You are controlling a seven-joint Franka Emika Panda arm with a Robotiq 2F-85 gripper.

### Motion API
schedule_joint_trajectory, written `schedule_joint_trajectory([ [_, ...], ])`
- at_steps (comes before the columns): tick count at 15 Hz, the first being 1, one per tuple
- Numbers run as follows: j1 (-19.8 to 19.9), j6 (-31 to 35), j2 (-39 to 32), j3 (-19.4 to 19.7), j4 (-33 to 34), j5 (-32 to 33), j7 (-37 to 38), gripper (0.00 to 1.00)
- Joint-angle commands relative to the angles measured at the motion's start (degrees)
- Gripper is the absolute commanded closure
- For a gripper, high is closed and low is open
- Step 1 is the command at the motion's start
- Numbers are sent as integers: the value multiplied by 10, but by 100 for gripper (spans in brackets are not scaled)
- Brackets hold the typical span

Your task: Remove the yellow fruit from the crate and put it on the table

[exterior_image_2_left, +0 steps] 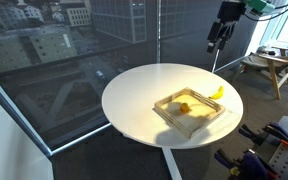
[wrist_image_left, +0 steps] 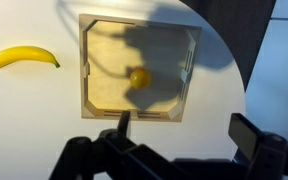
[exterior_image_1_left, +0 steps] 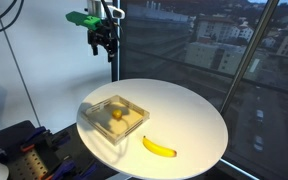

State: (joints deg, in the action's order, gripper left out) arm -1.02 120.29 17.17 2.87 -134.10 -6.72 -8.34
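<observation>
wrist view: the yellow fruit (wrist_image_left: 139,77), roundish with no clear long axis, lies in the crate (wrist_image_left: 84,65); gripper (wrist_image_left: 184,135) jaws apart.

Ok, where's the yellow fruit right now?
The yellow fruit lies inside the crate, near its middle in the wrist view; the banana lies outside on the white table, left of the crate in that view.

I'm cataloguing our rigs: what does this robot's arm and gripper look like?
The gripper is black and blocky, with a bright green part fixed beside its upper end and a white arm link above. The wrist view shows two dark, squared fingers. No markings are legible.
</observation>
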Motion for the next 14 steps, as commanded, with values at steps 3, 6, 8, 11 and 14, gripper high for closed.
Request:
schedule_joint_trajectory([
  [3,-3,-7,-35,-9,39,4,-5,0],
  [6,-6,-1,-53,-18,50,7,-2,0],
  [8,-8,5,-67,-24,56,13,1,0],
  [11,-9,20,-85,-33,63,21,5,0],
  [14,-9,41,-101,-38,64,34,8,0],
])
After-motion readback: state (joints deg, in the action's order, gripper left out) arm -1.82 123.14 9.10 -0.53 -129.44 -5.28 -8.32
